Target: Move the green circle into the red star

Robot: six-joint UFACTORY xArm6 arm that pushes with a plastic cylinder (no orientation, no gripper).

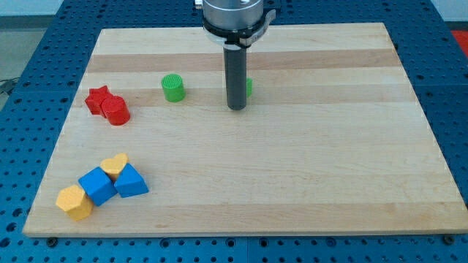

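Observation:
The green circle (173,88) stands upright on the board's upper left part. The red star (97,98) lies further to the view's left, touching a red circle (115,111) just below and right of it. My tip (236,107) rests on the board to the right of the green circle, a clear gap away from it. A second green block (249,88) sits right behind the rod and is mostly hidden by it, so its shape cannot be made out.
At the view's lower left a cluster lies close together: a yellow heart (115,165), a blue cube (96,185), a blue triangular block (131,181) and a yellow hexagon (74,201). The wooden board (307,175) ends on a blue perforated table.

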